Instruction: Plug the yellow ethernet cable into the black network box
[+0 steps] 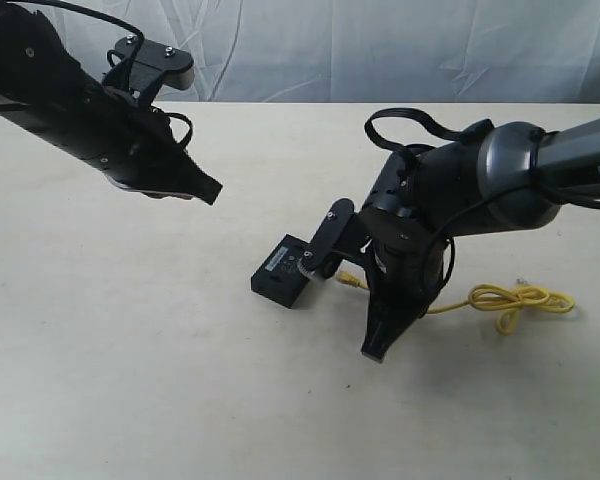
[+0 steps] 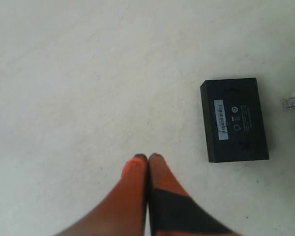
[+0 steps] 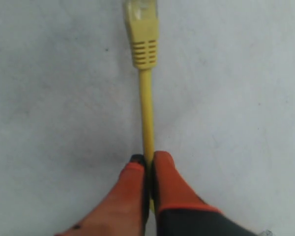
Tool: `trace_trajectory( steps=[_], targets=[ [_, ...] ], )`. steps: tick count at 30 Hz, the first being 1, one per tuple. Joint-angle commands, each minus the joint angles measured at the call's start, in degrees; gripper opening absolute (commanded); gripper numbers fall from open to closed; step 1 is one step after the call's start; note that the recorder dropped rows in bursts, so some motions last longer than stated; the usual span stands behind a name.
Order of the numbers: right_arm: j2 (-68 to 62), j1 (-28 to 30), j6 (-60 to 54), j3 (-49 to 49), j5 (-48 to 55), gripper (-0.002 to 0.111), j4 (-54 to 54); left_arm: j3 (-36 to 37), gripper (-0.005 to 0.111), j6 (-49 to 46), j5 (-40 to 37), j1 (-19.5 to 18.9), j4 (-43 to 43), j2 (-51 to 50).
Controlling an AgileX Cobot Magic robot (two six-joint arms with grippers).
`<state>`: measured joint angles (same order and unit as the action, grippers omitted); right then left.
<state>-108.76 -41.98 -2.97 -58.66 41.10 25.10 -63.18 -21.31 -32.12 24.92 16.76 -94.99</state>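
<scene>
Right claw point(image 3: 147, 160) pinches cable point(image 3: 146, 103) behind plug point(image 3: 142, 39), at 3 o'clock of box point(image 1: 278, 272); left claw point(image 2: 147, 157) pressed together, empty.

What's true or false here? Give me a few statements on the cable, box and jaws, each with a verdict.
1. The right jaws are shut on the cable, behind its plug. True.
2. The plug is seated in the box. False: it is apart from the box, off one side of it.
3. The left jaws hold the box. False: they are shut on nothing, clear of the box.
4. The box lies label up on the table. True.
</scene>
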Motion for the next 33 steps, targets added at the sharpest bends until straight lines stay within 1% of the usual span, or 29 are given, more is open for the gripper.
trace_trajectory(
  steps=[1,11,12,13,14,15,17,20,23,29,31,33],
  targets=[
    [0.19,0.22,-0.06,0.17,-0.31,-0.001,-0.06,-0.2,0.0,-0.07,1.18,0.16,0.34,0.63],
    [0.19,0.22,-0.06,0.17,-1.92,0.0,-1.84,-0.2,0.0,-0.07,1.73,0.16,0.34,0.63],
    [0.19,0.22,-0.06,0.17,-2.15,0.009,-2.36,-0.2,0.0,-0.07,1.73,0.16,0.34,0.63],
    [0.19,0.22,-0.06,0.17,-2.15,0.014,-2.36,-0.2,0.0,-0.07,1.73,0.16,0.34,0.63],
    [0.19,0.22,-0.06,0.17,-2.15,0.027,-2.36,-0.2,0.0,-0.07,1.73,0.16,0.34,0.63],
    [0.19,0.22,-0.06,0.17,-2.15,0.036,-2.36,-0.2,0.0,-0.07,1.73,0.16,0.34,0.63],
    [0.33,0.22,-0.06,0.17,-2.04,0.043,-2.36,-0.2,0.0,-0.07,2.43,0.16,0.34,0.63],
    [1.57,0.22,-0.34,-0.21,0.71,0.048,-2.24,-0.2,0.0,-0.07,3.33,0.16,0.29,0.63],
    [4.21,1.17,-0.97,-1.61,2.54,0.051,-3.46,-0.2,0.0,-0.07,3.72,0.16,0.29,0.63],
    [8.35,12.79,-20.94,-3.9,3.4,0.051,-27.94,-0.1,0.0,-0.07,3.86,0.16,0.18,0.63],
    [8.35,15.16,-25.78,-3.9,3.28,0.05,-33.54,-0.1,0.0,-0.07,3.86,0.16,0.18,0.51],
    [7.97,15.57,-27.82,-3.9,2.83,0.047,-36.29,-0.1,0.0,-0.07,3.86,0.16,0.18,0.17]
  ],
)
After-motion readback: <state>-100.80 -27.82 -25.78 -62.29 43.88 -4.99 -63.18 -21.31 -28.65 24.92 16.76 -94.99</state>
